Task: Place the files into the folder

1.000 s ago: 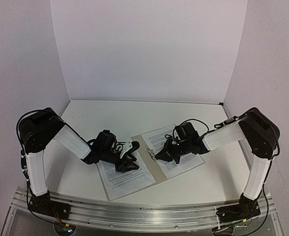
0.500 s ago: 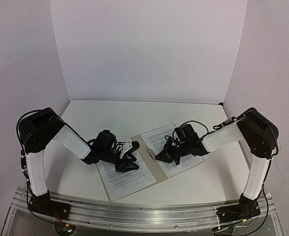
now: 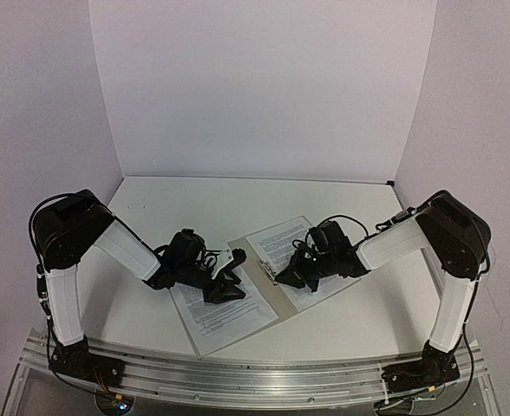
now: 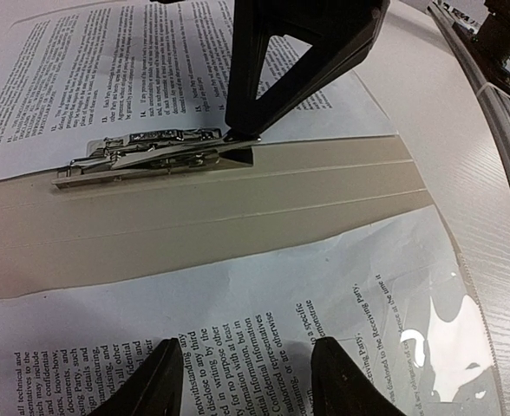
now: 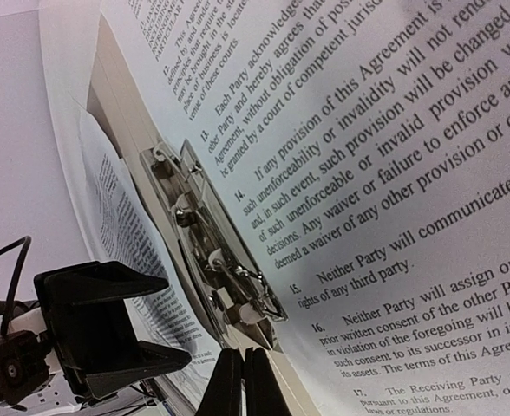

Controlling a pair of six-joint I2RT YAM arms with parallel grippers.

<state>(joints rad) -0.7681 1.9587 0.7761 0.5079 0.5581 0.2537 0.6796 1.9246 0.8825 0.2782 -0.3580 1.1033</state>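
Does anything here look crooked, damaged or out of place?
Nothing looks damaged or spilled. The open folder lies slanted on the table, with files on both sides of its clip. The shut right gripper seems to touch that clip's end.

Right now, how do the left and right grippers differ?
The left gripper is open; the right gripper is shut. The left gripper hangs over a printed sheet; the right gripper's tip sits at the metal clip of the folder. Both are low over the open folder.
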